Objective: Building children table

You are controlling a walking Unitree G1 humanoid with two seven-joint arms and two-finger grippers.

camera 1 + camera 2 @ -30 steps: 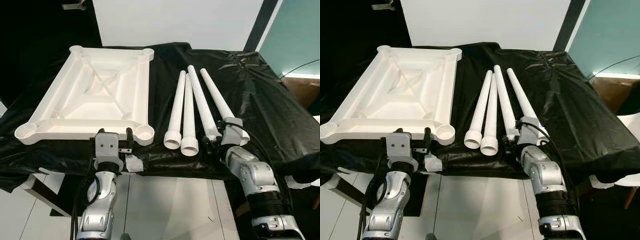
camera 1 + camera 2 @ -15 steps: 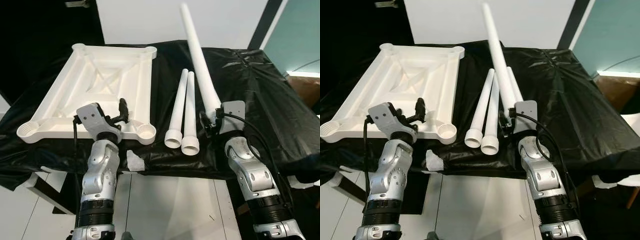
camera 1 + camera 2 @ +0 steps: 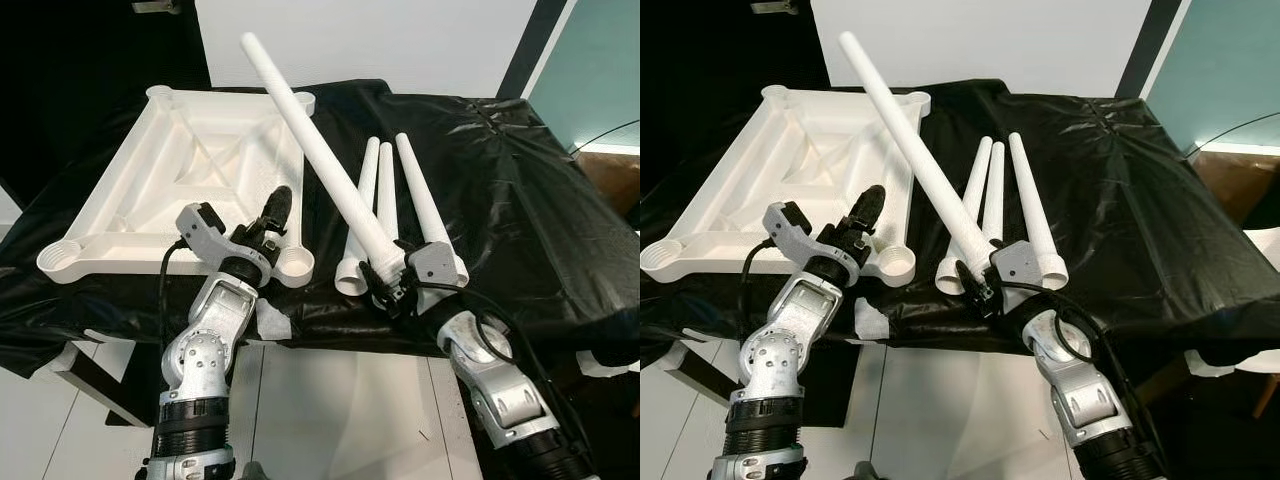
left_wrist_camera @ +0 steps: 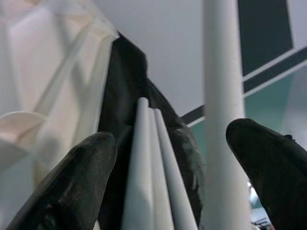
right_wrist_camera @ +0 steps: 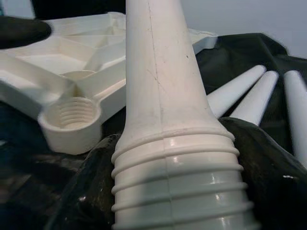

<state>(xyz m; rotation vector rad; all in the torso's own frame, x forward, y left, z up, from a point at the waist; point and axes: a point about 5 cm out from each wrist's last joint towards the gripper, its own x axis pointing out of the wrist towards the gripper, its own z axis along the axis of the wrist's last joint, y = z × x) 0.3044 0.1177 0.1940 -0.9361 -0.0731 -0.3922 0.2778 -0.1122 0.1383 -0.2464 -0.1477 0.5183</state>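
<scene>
The white tabletop (image 3: 150,190) lies upside down on the left of the black-covered table, with a threaded socket (image 3: 294,264) at its near right corner. My right gripper (image 3: 388,282) is shut on the threaded end of one white leg (image 3: 310,135). That leg slants up and to the left over the tabletop. Three more legs (image 3: 385,200) lie side by side on the cloth behind it. My left gripper (image 3: 266,222) hangs open just above the near right socket, holding nothing. In the right wrist view the leg's thread (image 5: 168,143) sits between the black fingers (image 5: 273,191).
Black plastic sheet (image 3: 520,200) covers the table and hangs over its front edge. A crumpled white scrap (image 3: 268,322) lies at that edge below my left arm. White floor lies below, a teal wall (image 3: 600,70) at the far right.
The right gripper has tipped the held leg from nearly upright to a slant leftward over the tabletop. The left gripper has swung right, toward the near right socket.
</scene>
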